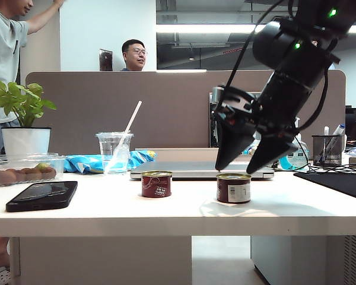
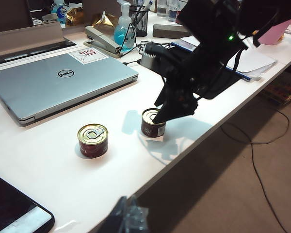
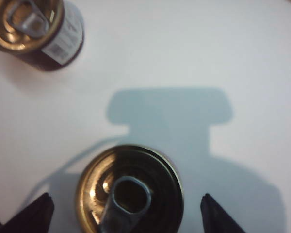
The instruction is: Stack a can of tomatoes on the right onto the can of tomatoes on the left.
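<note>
Two small tomato cans stand on the white table. The left can is red with a pull-tab lid. The right can is darker. My right gripper hangs open just above the right can, one fingertip on each side of it and apart from it. My left gripper is held shut, high above the table's height, away from both cans; it does not show in the exterior view.
A silver laptop lies behind the cans. A black phone, a plastic cup with a straw, a fruit box and a potted plant stand to the left. A stapler and a pen holder stand behind.
</note>
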Controlling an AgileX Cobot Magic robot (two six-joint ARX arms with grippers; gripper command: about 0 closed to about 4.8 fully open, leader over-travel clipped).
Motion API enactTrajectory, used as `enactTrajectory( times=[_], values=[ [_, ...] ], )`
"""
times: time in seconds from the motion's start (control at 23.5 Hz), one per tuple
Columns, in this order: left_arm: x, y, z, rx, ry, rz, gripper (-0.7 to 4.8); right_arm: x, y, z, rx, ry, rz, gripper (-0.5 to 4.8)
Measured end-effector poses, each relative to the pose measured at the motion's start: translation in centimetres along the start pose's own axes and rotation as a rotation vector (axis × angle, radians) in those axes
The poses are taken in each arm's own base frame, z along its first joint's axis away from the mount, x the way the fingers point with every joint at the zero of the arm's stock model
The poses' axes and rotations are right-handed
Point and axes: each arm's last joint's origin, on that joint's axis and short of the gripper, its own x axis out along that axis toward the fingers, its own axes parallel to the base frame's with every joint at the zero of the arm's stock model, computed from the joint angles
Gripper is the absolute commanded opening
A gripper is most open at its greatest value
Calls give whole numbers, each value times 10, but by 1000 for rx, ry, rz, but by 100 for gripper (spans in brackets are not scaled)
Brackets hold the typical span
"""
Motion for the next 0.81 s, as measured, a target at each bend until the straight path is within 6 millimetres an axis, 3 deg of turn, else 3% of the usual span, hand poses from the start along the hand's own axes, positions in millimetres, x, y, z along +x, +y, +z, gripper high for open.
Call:
enactTrajectory(
  times=[0.47,0.6,0.72,0.81],
  values=[
    [0,0,0,0,0,0,-4,25,-1,-5,-5,28,0,418],
    [0,0,0,0,0,0,-4,30,-2,-8,0,48,-8,336],
    [0,0,0,0,0,0,-4,29,-2,-7,-5,45,-10,308],
    [0,0,0,0,0,0,-4,29,-2,-7,-4,45,-10,261]
  ],
)
